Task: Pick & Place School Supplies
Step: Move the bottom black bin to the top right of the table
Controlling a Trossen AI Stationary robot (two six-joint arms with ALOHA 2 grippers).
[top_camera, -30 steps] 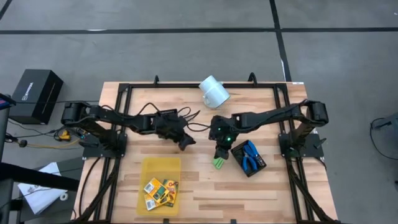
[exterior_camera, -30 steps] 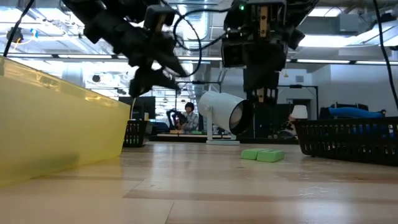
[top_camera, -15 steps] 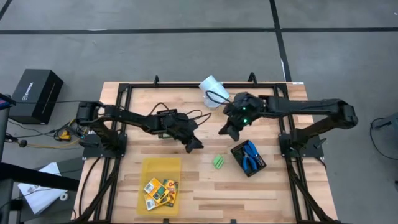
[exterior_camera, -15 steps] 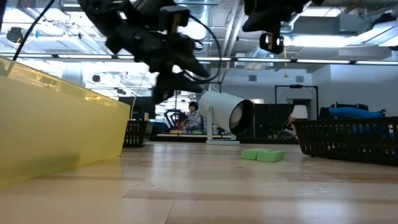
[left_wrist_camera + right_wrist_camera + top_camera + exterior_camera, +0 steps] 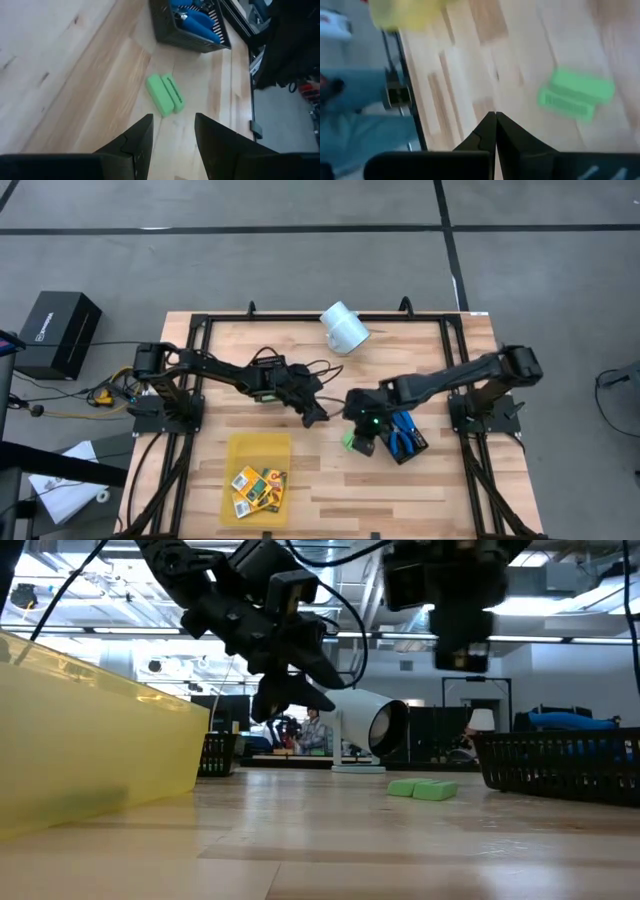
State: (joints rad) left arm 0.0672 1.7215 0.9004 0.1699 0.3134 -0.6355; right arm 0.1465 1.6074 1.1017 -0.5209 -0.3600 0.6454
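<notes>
Two light-green oblong pieces (image 5: 165,94) lie side by side on the wooden table (image 5: 450,480), also seen in the low view (image 5: 422,788). My left gripper (image 5: 172,131) hangs open above the table, short of them on their left (image 5: 318,418). My right gripper (image 5: 495,117) is shut with nothing in it and hovers well above the green pieces (image 5: 348,443). Blue-handled tools (image 5: 403,430) lie in a black mesh tray (image 5: 386,423). Small orange-yellow boxes (image 5: 258,484) lie in the yellow tray (image 5: 259,448).
A white cup (image 5: 345,327) lies on its side at the table's far edge. The black mesh tray (image 5: 167,35) sits just right of the green pieces. A black frame (image 5: 200,325) runs round the table. A person (image 5: 310,730) sits far behind the table.
My right gripper rose from over the green pieces, swung toward the far edge near the white cup, then came back over them. My left gripper moved right and down toward the green pieces. The green pieces stayed where they lay.
</notes>
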